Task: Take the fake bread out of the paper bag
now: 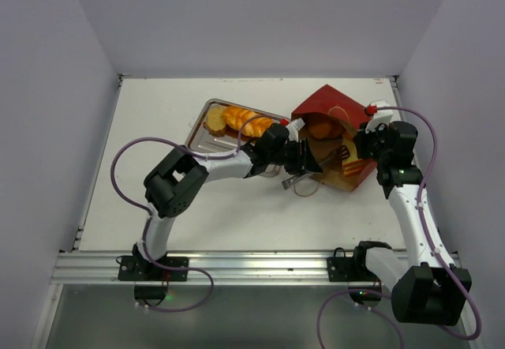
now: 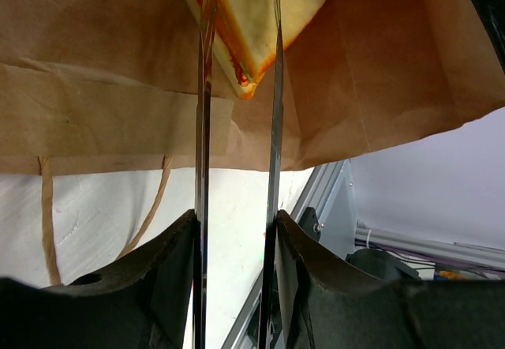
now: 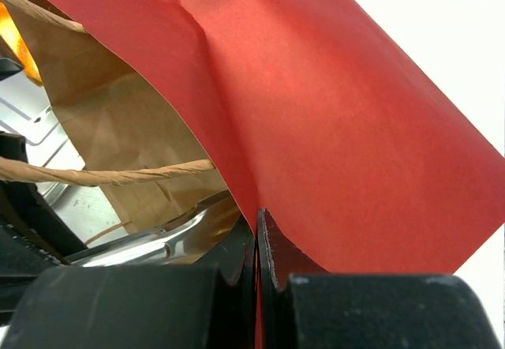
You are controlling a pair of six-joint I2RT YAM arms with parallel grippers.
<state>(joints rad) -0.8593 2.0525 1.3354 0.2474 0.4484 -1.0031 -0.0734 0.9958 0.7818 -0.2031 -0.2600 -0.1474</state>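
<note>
The red paper bag (image 1: 330, 101) lies on its side right of centre, its brown inside (image 2: 102, 65) open toward the left arm. My left gripper (image 1: 304, 159) holds metal tongs (image 2: 203, 128) whose two blades reach into the bag's mouth. They stand apart over a pale bread slice (image 2: 260, 17); I cannot tell if they touch it. A round orange loaf (image 1: 323, 130) and a slice (image 1: 355, 167) lie inside the bag. My right gripper (image 3: 257, 230) is shut on the bag's red wall (image 3: 339, 112) at its rim, holding the mouth open.
A metal tray (image 1: 199, 128) behind the left arm holds a long golden roll (image 1: 245, 120) and a round toasted piece (image 1: 215, 120). One of the bag's string handles (image 2: 47, 207) trails on the white table. The table's front rail (image 1: 237, 266) runs along the near edge.
</note>
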